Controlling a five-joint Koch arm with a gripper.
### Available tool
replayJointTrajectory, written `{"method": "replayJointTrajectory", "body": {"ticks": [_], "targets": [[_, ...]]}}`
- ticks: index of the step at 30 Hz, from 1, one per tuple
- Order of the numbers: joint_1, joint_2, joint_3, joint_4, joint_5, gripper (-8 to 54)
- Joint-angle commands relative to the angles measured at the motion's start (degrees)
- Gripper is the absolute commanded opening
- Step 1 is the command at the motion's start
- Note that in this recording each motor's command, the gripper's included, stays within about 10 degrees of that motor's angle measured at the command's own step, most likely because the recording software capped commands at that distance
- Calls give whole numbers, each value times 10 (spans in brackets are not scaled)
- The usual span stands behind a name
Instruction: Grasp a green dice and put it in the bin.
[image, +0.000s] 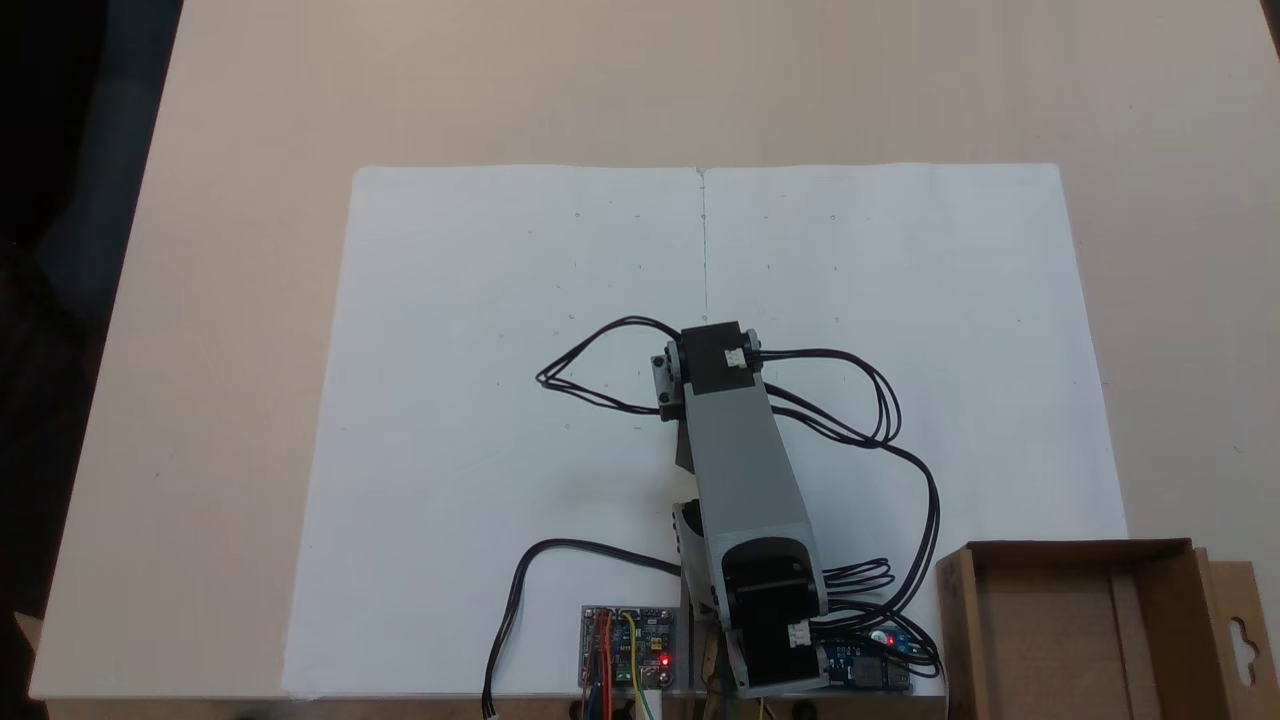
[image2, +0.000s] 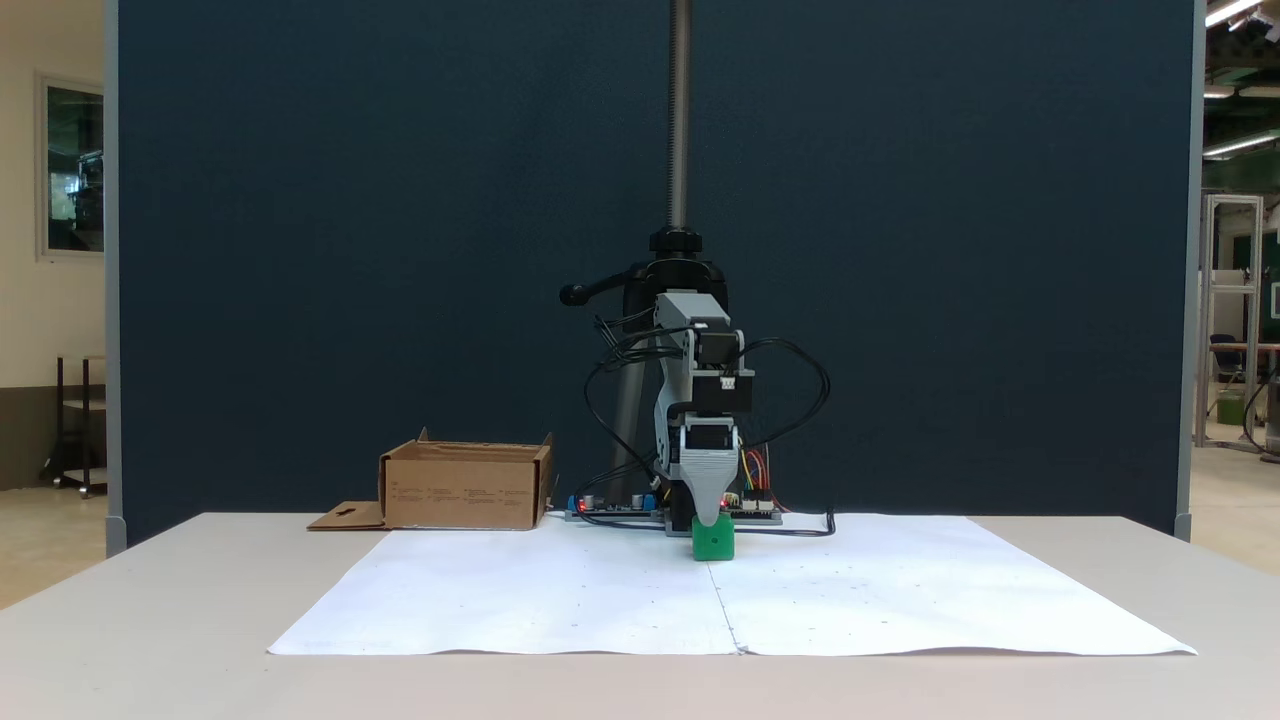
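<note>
Reaching down near the middle of the white paper sheet (image2: 560, 590), we hold our gripper (image2: 708, 520) right at the green dice (image2: 713, 541) for the grasp, jaw state impossible to tell, while the bin (image2: 460, 486) waits beyond the sheet's far left corner.

Fingers (image2: 709, 518) down on green dice (image2: 713, 542), mid paper (image2: 730, 590); bin (image2: 465, 486) off to view's left.

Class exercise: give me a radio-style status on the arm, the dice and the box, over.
Tool down at green dice, jaw state unclear. Dice on white paper, not lifted. Bin apart, nothing between.
</note>
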Motion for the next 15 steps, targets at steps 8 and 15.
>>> {"method": "replayJointTrajectory", "body": {"ticks": [8,15], "targets": [[-10,-24,-10,-52,35,422],[-15,-55,-10,-69,35,422]]}}
